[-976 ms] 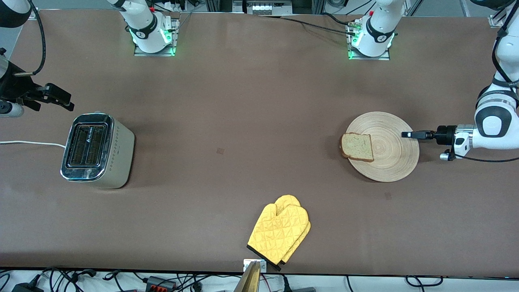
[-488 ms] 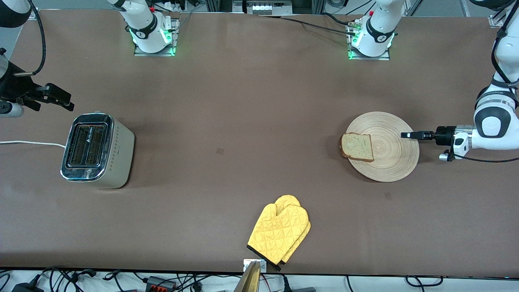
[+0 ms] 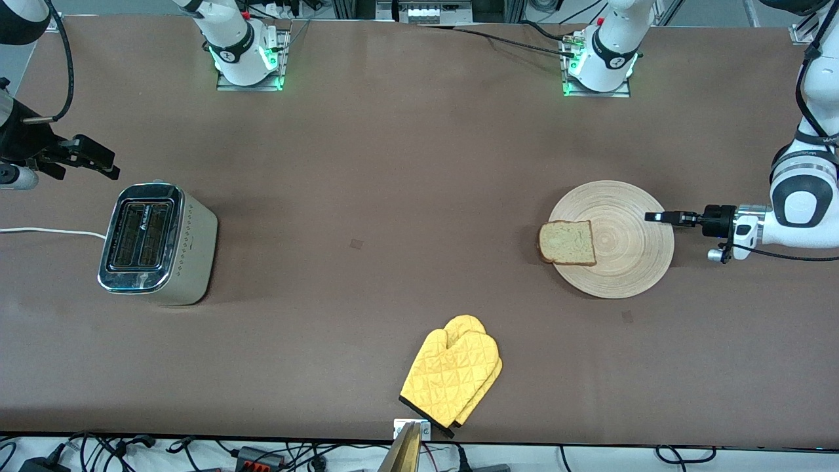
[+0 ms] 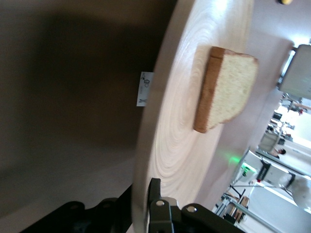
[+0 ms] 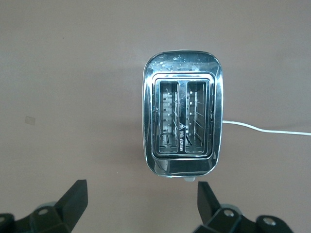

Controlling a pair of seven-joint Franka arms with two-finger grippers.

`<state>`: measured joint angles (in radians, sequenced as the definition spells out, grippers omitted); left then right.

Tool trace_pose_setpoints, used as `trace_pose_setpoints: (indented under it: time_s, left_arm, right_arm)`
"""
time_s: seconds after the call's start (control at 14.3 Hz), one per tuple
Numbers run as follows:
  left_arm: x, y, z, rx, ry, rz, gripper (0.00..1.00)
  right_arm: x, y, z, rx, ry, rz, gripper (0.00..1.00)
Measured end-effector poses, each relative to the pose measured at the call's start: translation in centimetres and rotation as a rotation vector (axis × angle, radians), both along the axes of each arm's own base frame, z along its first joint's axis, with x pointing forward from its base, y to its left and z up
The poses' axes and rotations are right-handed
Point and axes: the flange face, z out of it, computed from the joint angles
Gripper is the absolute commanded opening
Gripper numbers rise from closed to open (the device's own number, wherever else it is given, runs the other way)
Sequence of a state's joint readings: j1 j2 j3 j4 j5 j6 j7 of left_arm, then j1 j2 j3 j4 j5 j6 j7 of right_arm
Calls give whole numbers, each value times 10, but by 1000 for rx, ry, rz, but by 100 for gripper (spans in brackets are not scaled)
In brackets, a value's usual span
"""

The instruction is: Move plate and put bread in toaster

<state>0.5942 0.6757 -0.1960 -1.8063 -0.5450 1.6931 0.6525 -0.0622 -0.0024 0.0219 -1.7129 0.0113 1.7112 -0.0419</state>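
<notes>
Our left claw (image 3: 655,217), clamped on the plate (image 3: 626,262) rim, has slid it and the bread (image 3: 567,242) toward frame centre; our right claw (image 3: 98,164) waits, spread, holding nothing, above the toaster (image 3: 157,244).

- Table (image 3: 393,164): brown surface.
- Toaster (image 3: 157,244) toward right arm's end, white cord (image 3: 52,231) attached.
- Plate (image 3: 613,239) toward left arm's end.
- Yellow oven mitts (image 3: 452,375) nearest the front camera.

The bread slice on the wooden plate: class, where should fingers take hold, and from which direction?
Grip the bread slice by its overhanging edge, one finger on top and one beneath, from the toaster side. It lies flat on the wooden plate, overhanging the rim toward the toaster, so that overhanging edge is free.
</notes>
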Motion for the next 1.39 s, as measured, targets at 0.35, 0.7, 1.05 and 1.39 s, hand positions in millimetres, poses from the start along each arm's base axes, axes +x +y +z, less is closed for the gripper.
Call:
trace_pose_setpoints:
  time_s: [0.35,0.7,1.05,1.39]
  left_arm:
    - [16,-39,13,-75,-69,-91,2]
    - [34,-104,27,-185,-94,-120,3]
    - [45,-218,24,-310,-11,-108,1]
    - [42,-308,11,-324,61,-101,1]
  right_arm:
    - [7,-8,-15,2,23,-13,100]
    - [3,-6,-10,3,57,-10,100]
    - [3,-6,-4,2,49,-10,100]
    - [10,-2,-21,4,80,-2,100]
